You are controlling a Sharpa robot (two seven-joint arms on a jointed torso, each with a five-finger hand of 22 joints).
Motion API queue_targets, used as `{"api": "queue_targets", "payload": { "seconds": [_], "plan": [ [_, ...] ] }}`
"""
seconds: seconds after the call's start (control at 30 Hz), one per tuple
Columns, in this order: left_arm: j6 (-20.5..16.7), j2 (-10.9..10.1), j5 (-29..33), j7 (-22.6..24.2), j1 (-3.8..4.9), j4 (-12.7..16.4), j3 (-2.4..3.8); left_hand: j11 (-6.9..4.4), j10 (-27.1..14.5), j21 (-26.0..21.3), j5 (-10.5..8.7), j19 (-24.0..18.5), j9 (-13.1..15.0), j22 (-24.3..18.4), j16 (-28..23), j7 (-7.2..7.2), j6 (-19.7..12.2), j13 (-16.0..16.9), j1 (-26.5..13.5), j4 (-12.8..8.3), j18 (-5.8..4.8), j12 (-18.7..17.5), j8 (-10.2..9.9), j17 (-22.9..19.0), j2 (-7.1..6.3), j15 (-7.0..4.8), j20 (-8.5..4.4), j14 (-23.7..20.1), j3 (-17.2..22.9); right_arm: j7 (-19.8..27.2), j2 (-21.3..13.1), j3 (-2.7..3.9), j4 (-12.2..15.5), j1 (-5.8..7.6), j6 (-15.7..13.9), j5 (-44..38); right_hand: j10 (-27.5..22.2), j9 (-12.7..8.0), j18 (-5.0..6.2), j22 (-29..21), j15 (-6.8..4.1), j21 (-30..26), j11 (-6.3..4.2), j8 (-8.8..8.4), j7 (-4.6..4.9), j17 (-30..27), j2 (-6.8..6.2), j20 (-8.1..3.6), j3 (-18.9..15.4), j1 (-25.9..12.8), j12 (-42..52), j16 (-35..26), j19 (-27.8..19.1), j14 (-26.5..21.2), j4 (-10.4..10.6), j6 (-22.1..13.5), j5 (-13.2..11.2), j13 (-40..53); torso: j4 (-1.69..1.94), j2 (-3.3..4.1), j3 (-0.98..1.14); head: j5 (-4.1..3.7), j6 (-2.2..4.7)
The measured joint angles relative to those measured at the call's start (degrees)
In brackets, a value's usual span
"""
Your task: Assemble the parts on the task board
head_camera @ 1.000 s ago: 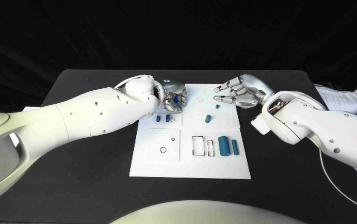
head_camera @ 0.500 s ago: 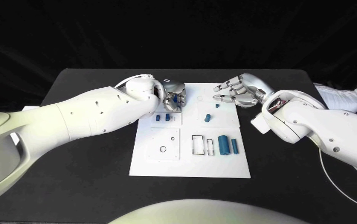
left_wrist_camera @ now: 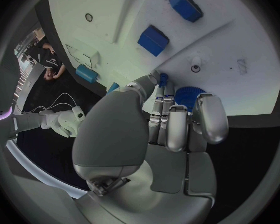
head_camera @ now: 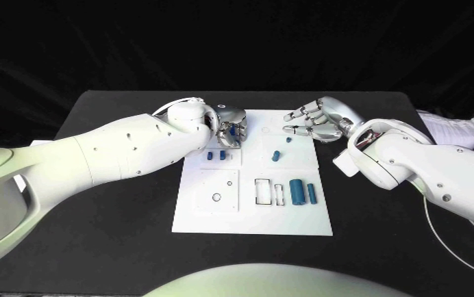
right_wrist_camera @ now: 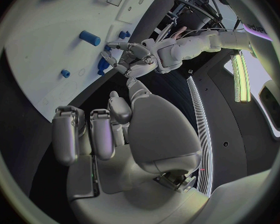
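The board (head_camera: 252, 204) sits mid-table, and everything else places off it. Largest of the loose parts: the thick cylinder (head_camera: 296, 193) and the slimmer rod (head_camera: 312, 194), lying side by side on the board's near right beside an outlined slot. Not seated, by the look of it. Two small blocks (head_camera: 217, 155) rest at the board's left, and a short peg (head_camera: 277, 155) and a tiny piece (head_camera: 288, 141) lie toward its far middle.

Left hand (head_camera: 230, 127) is over the board's far left corner, fingers (left_wrist_camera: 176, 127) curled in together around a blue gear (left_wrist_camera: 189, 95), with a small blue tip poking out beyond them. From the wrist view the gear is held just above or against the board; I cannot tell which.

Right hand (head_camera: 318, 123) hovers at the board's far right edge, fingers (right_wrist_camera: 65, 134) bent but apart, holding nothing.

My read: early going. One part is in hand and being placed, while most pieces lie loose and several outlines and holes on the near half stand unfilled.
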Motion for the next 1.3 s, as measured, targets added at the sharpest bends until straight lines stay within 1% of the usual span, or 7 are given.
{"api": "queue_targets", "payload": {
  "seconds": [0.17,0.27,0.37,0.5,1.07,1.2,1.3],
  "plan": [
    [0.17,-0.02,0.01,-0.16,0.03,0.03,0.03,0.19,-0.19,0.0,0.0,0.0,-0.22,0.0,0.0,0.0,0.0,-0.15,-0.04,-0.15,0.0,-0.35,-0.46,-0.07,-0.04,0.0,0.0,0.0,0.15,0.03,-0.01,0.0,0.0,0.0,0.0,0.0,0.0,0.0,0.0,0.0,0.0,0.0,0.0,0.0,0.0,0.0,0.0,0.0,0.0,0.0,0.0,0.0,0.0,0.0,0.0,0.0,0.0,0.0,-0.02,0.0,0.01,0.01,-0.06],
    [0.23,-0.07,0.01,-0.23,0.04,0.12,0.04,0.24,-0.98,0.0,0.0,0.0,-0.52,0.0,0.0,-0.17,-0.17,-0.26,-0.67,-0.15,0.0,-0.93,-1.29,-0.31,-0.67,0.0,0.0,0.0,0.15,0.03,-0.01,0.0,0.0,0.0,0.0,0.0,0.0,0.0,0.0,0.0,0.0,0.0,0.0,0.0,0.0,0.0,0.0,0.0,0.0,0.0,0.0,0.0,0.0,0.0,0.0,0.0,0.0,0.0,-0.02,0.0,0.0,0.01,-0.07],
    [0.23,-0.2,0.01,-0.35,0.1,0.25,0.08,0.9,-2.15,-0.37,0.0,0.0,-0.88,-0.01,0.0,-0.52,-1.15,-0.95,-1.08,-0.17,0.0,-1.83,-2.13,-0.58,-1.07,0.0,0.0,0.0,0.13,0.03,-0.02,0.0,0.0,0.0,0.0,0.0,0.0,0.0,0.0,0.0,0.0,0.0,0.0,0.0,0.0,-0.01,0.0,0.0,0.0,0.0,0.0,0.0,0.0,0.0,0.0,0.0,0.0,-0.01,-0.02,0.0,0.0,0.02,-0.12],
    [0.2,-0.33,0.01,-0.44,0.11,0.37,0.09,1.09,-2.34,-0.37,0.0,0.0,-0.93,-0.01,0.0,-0.52,-1.15,-1.13,-1.07,-0.16,0.0,-1.99,-2.14,-0.69,-1.07,0.0,0.0,0.0,-0.18,0.04,-0.02,0.0,0.0,0.0,0.0,0.0,0.0,0.0,0.0,-0.01,0.0,0.0,0.0,0.0,0.0,-0.01,0.0,0.0,0.0,0.0,0.0,0.0,0.0,0.0,0.0,0.0,0.0,-0.01,-0.02,0.0,0.02,0.04,-0.14],
    [0.19,-0.78,0.0,-0.77,0.1,0.73,0.12,1.1,-2.37,-0.68,0.0,-0.01,-0.92,-0.01,0.0,-0.52,-1.14,-1.12,-1.07,-0.16,0.01,-2.13,-2.14,-0.78,-1.07,0.0,0.42,0.0,-0.18,0.04,0.03,0.0,-0.04,-0.02,0.04,0.0,0.0,0.0,0.0,0.04,0.0,0.0,0.0,0.0,0.0,-0.02,0.0,0.0,0.0,0.0,0.0,0.0,0.0,0.0,0.0,0.0,0.0,0.03,-0.02,0.01,0.0,0.09,-0.34],
    [0.27,-0.82,-0.01,-0.88,0.1,0.81,0.14,1.1,-2.37,-0.68,0.0,-0.01,-0.92,-0.01,0.0,-0.2,-0.82,-1.13,-1.07,-0.16,0.01,-2.14,-2.14,-0.83,-1.07,0.0,0.42,0.0,-0.18,0.04,0.05,0.0,-0.05,-0.02,0.05,0.0,0.0,0.0,0.0,0.03,0.0,0.0,0.0,0.0,0.0,-0.02,0.0,0.0,0.0,0.0,0.0,0.0,0.0,0.0,0.0,0.0,0.0,0.03,-0.01,0.01,0.01,0.09,-0.36],
    [0.39,-0.85,-0.03,-1.02,0.11,0.87,0.15,0.76,-2.03,-0.68,0.0,-0.01,-0.91,-0.01,0.0,-0.04,-0.63,-1.07,-1.05,-0.16,0.01,-1.97,-2.14,-0.83,-1.05,0.0,0.42,0.0,-0.18,0.04,0.07,0.0,-0.05,-0.02,0.07,0.0,0.0,0.0,0.0,0.03,0.0,0.0,0.0,0.0,0.0,-0.02,0.0,0.0,0.0,0.0,0.0,0.0,0.0,0.0,0.0,0.0,0.0,0.03,-0.01,0.02,0.01,0.13,-0.4]
  ]
}}
